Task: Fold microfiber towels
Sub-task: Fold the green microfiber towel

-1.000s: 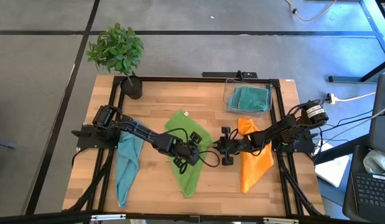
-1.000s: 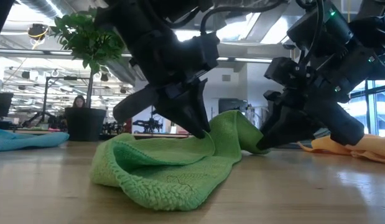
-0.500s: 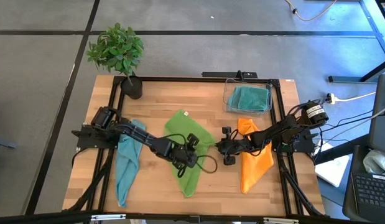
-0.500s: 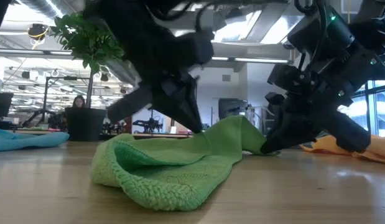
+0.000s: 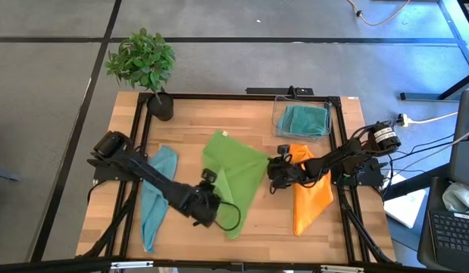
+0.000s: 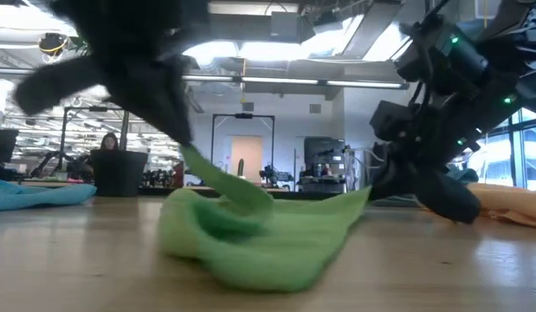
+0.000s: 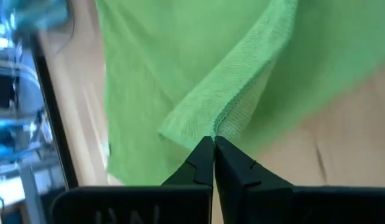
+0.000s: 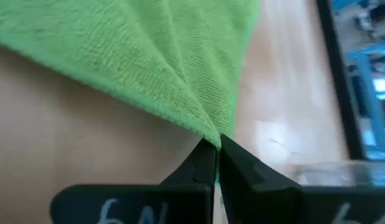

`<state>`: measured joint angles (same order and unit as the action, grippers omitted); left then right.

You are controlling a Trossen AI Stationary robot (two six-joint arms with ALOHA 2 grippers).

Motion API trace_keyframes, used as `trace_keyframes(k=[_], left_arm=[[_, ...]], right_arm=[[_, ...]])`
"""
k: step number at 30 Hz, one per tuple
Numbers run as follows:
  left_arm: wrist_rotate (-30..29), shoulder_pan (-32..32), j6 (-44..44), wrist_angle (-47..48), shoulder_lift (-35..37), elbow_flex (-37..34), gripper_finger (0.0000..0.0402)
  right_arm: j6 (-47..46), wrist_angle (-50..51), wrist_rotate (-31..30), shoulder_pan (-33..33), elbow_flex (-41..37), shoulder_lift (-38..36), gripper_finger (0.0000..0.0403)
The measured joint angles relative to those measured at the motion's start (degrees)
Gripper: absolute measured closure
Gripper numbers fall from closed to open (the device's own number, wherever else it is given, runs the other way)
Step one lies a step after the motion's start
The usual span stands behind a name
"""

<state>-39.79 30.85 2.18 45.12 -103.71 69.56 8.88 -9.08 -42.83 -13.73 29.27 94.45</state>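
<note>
The lime green towel (image 5: 232, 180) lies at the table's middle, partly spread, with a hump in the low view (image 6: 259, 238). My left gripper (image 5: 209, 177) is shut on the towel's left part, raised above the table. My right gripper (image 5: 272, 171) is shut on its right corner. A light blue towel (image 5: 154, 196) lies at the left. An orange towel (image 5: 310, 196) lies at the right. A teal towel (image 5: 304, 119) lies in the clear bin. My left gripper pinches a hemmed fold of the green towel (image 7: 212, 127) between its two fingertips. The cloth rises from the table to the fingers (image 6: 203, 169); the rest lies on the wood. My right gripper pinches the towel's right corner (image 8: 212, 134) between its two fingertips, low over the table and coming from the right. Creases run from the corner into the cloth, which lies on the table.
A potted plant (image 5: 145, 67) stands at the far left corner. The clear bin (image 5: 279, 121) stands at the far right. A black frame (image 5: 234, 96) runs round the table. Bare wood shows at the near edge (image 5: 264, 243).
My left gripper has gone toward the table's left and near edges, still shut on the green towel, drawing that part out. My right gripper has kept hold of the right corner, shifting slightly toward the far edge. The bunched towel has spread wider and flatter.
</note>
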Motion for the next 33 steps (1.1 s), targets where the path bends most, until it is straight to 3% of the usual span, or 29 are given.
trace_keyframes(k=[8, 16, 21, 26, 33], left_arm=[[-0.6, 7.6, 17.9, 7.5, 0.2, 0.0, 0.0401], [-1.1, 14.1, 30.4, 8.2, 0.2, 0.1, 0.0401], [-1.1, 17.8, 37.0, 8.4, 0.2, 1.6, 0.0401], [-1.2, 21.1, 42.2, 8.1, 0.2, 2.8, 0.0401], [-3.2, 23.2, 45.3, 5.6, 0.2, 2.8, 0.0401]], right_arm=[[3.0, 0.9, -15.9, -1.7, 3.3, 0.3, 0.0348], [10.7, 2.1, -30.0, -6.2, 11.0, 0.3, 0.0322], [10.9, 6.8, -37.0, -7.6, 13.5, 0.3, 0.0319], [2.1, 18.5, -34.1, -7.1, 13.5, 0.2, 0.0319], [-20.9, 38.6, -12.3, -4.4, 13.3, 0.2, 0.0319]])
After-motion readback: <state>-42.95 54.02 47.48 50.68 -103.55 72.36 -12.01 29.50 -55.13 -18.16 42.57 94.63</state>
